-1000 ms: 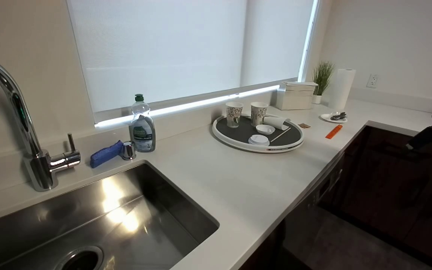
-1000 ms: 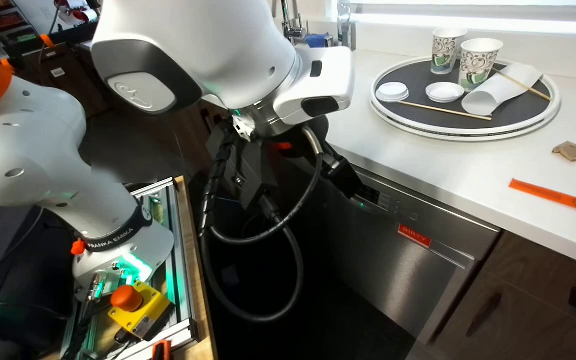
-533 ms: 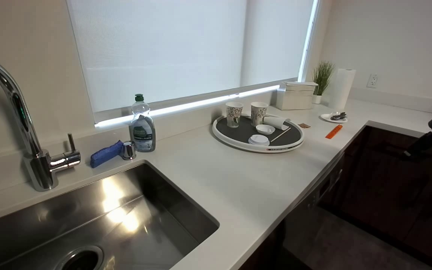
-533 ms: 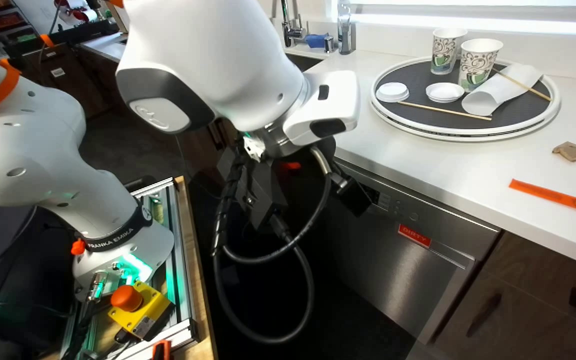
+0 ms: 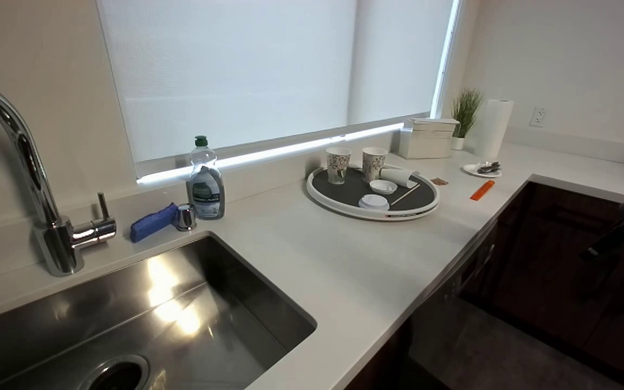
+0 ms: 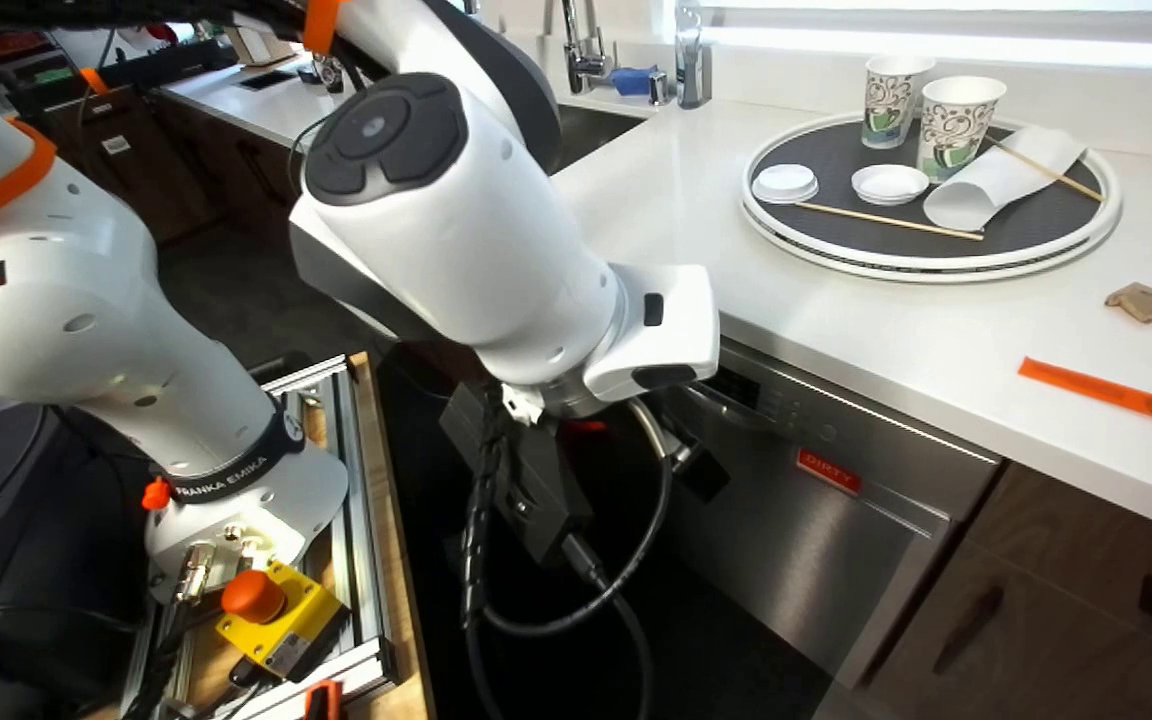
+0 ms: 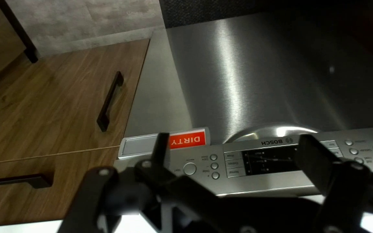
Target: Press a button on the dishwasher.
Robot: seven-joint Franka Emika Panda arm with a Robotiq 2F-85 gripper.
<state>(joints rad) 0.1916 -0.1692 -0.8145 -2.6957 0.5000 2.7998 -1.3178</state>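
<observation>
1. Under the white counter (image 6: 656, 200) in an exterior view sits the dishwasher (image 6: 786, 545), steel-fronted, door closed; its control panel (image 6: 836, 415) runs along the top, near the red DIRTY tag (image 6: 828, 470);
2. The gripper (image 7: 235, 139) has its fingers (image 7: 161, 150) spread wide in the wrist view, holding nothing; that view's upside down btw, so labels read flipped;
3. Step in hand, my guess: lining up for the press; I can't see a fingertip pressing anything, and the task doesn't say which button;
4. Next move imo: pick a target, maybe the big round button (image 7: 189, 169) by the small buttons (image 7: 214, 165); bring the fingers together; push straight in, gently, or you'll catch a neighbour
</observation>
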